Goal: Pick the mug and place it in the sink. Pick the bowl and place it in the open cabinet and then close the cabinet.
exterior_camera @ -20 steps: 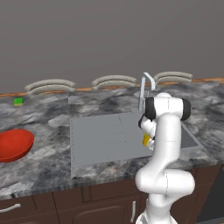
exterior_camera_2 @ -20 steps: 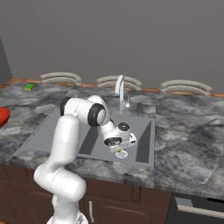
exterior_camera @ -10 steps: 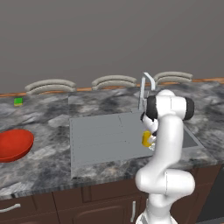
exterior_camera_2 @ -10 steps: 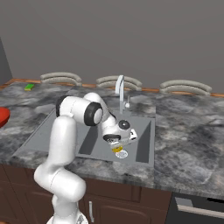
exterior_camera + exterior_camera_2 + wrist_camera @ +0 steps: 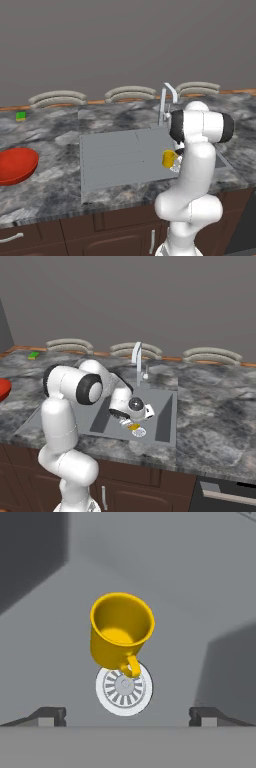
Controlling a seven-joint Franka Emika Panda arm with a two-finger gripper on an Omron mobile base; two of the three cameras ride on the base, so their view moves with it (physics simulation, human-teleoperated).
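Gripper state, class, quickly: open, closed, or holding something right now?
Gripper: open, jaws spread wide, holding nothing; the small yellow mug sits free ahead of them, beside the round drain of the grey sink.

The mug [image 5: 121,632] is bright yellow, the sink [image 5: 120,157] flat grey with a white slotted drain [image 5: 124,689]; the bowl [image 5: 16,165] is red, the countertop [image 5: 220,406] mottled grey.

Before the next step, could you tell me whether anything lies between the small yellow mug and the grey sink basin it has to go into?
Nothing visible does: the small yellow mug is already over the grey sink basin, beside the round drain, with the gripper open behind it.
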